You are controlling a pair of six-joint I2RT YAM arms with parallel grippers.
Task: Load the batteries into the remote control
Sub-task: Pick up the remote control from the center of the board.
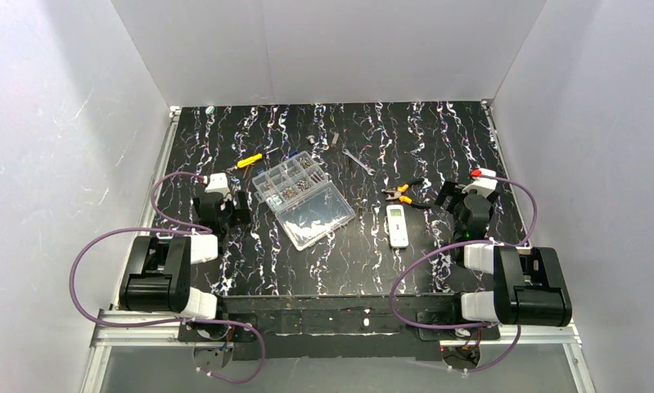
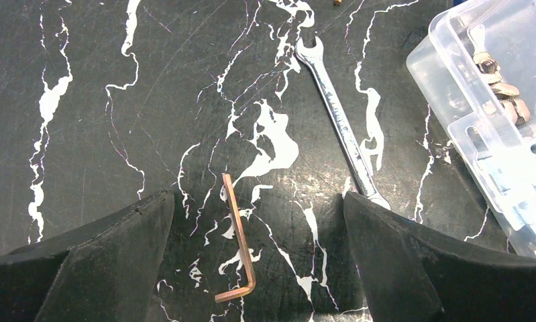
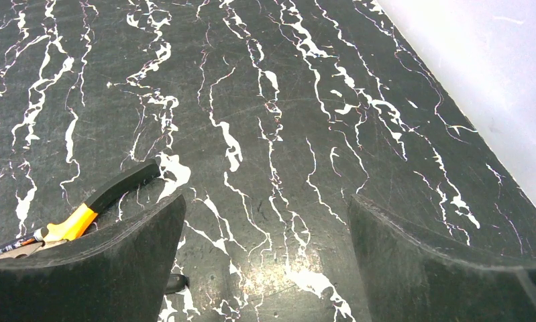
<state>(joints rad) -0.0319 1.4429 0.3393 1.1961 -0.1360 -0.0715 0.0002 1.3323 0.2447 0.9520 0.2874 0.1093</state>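
Note:
The slim white remote control lies flat on the black marbled table, right of centre, with its small greenish display at the far end. No batteries can be made out in any view. My left gripper hangs low over the table at the left, far from the remote; in the left wrist view it is open and empty. My right gripper is just right of the remote; in the right wrist view it is open and empty over bare table.
A clear plastic compartment box with small parts sits at centre, its edge also in the left wrist view. Orange-handled pliers lie beyond the remote. A copper hex key and a wrench lie under my left gripper. A yellow screwdriver lies further back.

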